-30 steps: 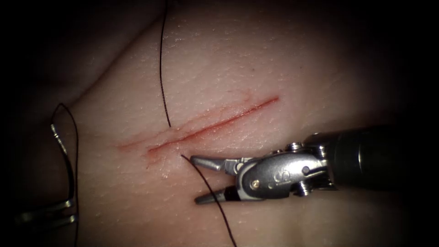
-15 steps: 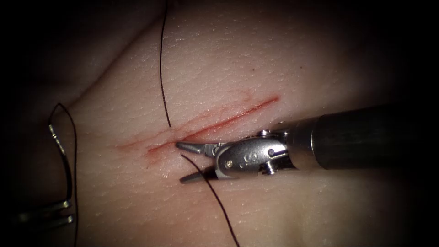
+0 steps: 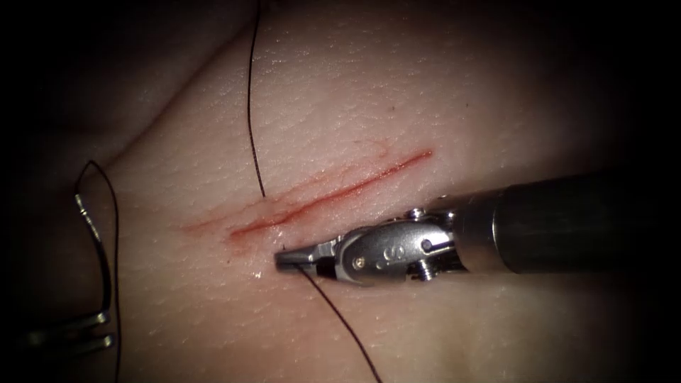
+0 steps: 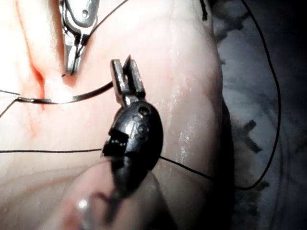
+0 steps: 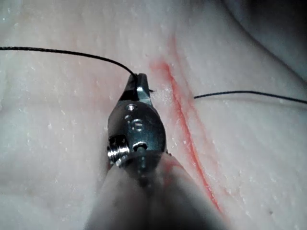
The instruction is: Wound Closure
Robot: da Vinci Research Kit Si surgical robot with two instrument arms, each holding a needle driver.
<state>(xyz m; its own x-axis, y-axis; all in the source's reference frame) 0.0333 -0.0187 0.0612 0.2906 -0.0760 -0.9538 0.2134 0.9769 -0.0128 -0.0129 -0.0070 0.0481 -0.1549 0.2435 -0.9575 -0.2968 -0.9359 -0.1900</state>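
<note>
Two arms are over the tissue [image 3: 425, 92], and the right hand [image 3: 291, 257] is the one at work: it lies clamped on the thread [image 3: 340, 319] just on the near side of the cut [image 3: 333, 193], right where the strand meets the skin. From that grip the thread's long run trails away from the cut, toward the viewer. Well off to the left, the left hand [image 4: 123, 72] is closed on the needle [image 3: 103, 259] near one end of its curve, clear of the tissue.
</note>
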